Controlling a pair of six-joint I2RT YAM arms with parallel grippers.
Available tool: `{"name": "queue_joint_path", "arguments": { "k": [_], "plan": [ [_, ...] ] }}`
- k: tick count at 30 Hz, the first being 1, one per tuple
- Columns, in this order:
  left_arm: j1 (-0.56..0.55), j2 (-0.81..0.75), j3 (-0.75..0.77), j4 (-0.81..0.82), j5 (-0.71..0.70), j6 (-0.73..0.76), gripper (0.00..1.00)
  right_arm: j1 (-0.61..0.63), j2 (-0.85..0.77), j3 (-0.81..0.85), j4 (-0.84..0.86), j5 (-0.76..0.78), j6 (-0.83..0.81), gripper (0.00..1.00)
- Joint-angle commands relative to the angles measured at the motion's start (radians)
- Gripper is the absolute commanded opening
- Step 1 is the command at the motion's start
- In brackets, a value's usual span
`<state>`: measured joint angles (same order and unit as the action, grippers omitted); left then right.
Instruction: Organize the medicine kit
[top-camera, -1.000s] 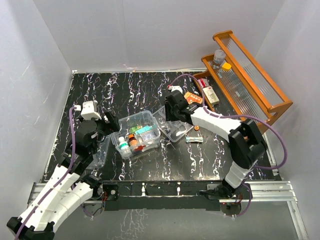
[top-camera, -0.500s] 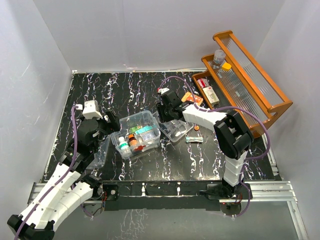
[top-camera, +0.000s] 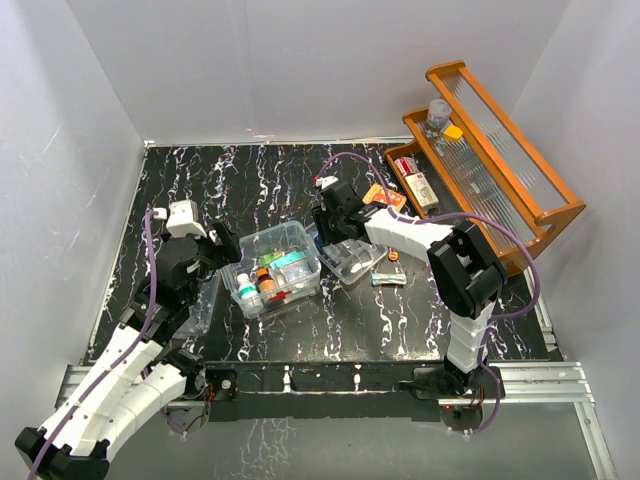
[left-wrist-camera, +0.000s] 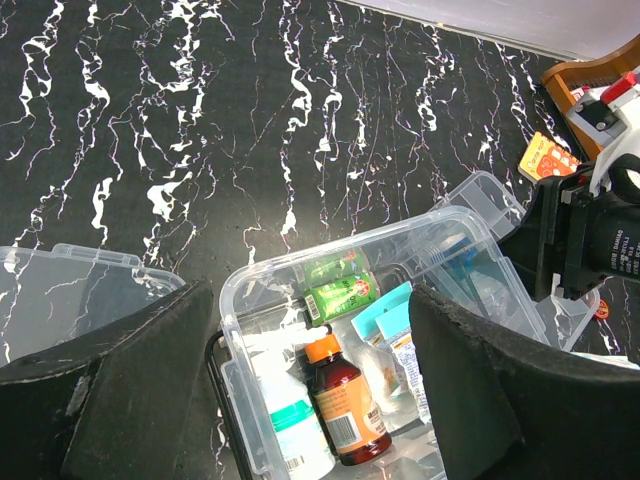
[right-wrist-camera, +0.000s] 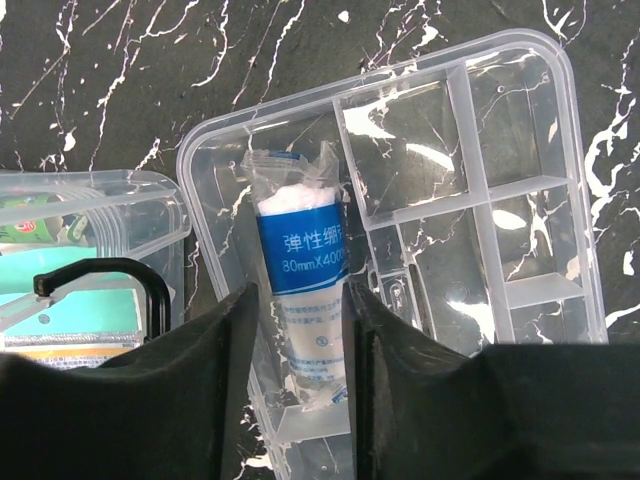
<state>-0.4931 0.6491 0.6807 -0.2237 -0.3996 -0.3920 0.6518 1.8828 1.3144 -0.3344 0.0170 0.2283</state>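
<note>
Wrapped bandage (right-wrist-camera: 300, 250) loose between right claw's fingers, divided tray (right-wrist-camera: 470, 130) just beneath it, left claw (left-wrist-camera: 310, 300) spread wide, open kit (left-wrist-camera: 400, 232) with bottles (left-wrist-camera: 335, 400) below, between its fingers.

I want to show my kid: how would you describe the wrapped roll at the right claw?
On the black marbled table, find the clear divided tray right of the medicine kit. The bandage roll lies in its long compartment, between the fingers of the right claw. Only it is white with a blue printed band; the other compartments are empty.
</note>
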Motion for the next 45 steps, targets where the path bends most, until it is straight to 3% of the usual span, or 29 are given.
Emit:
{"name": "queue_joint_path", "arguments": {
  "k": [1,7,18,32,37,45],
  "plan": [
    [0.000,-0.003,0.005,0.013,-0.004,0.013,0.78,-0.002,-0.014,0.023,0.029,0.004,-0.007,0.31],
    [0.000,-0.002,0.005,0.013,-0.004,0.014,0.78,-0.003,0.032,0.023,0.032,-0.004,-0.009,0.21],
    [0.000,0.000,0.005,0.011,-0.004,0.013,0.78,-0.003,0.098,0.050,-0.030,0.021,-0.003,0.14],
    [-0.001,-0.005,0.005,0.007,0.000,0.009,0.78,-0.008,-0.132,0.053,-0.035,0.016,0.096,0.36],
    [0.001,-0.008,0.007,0.007,0.003,0.008,0.79,-0.022,-0.286,-0.067,-0.049,0.076,0.187,0.40],
    [0.001,-0.011,0.008,0.030,0.066,0.019,0.79,-0.056,-0.568,-0.363,-0.133,0.342,0.527,0.41]
  ]
}}
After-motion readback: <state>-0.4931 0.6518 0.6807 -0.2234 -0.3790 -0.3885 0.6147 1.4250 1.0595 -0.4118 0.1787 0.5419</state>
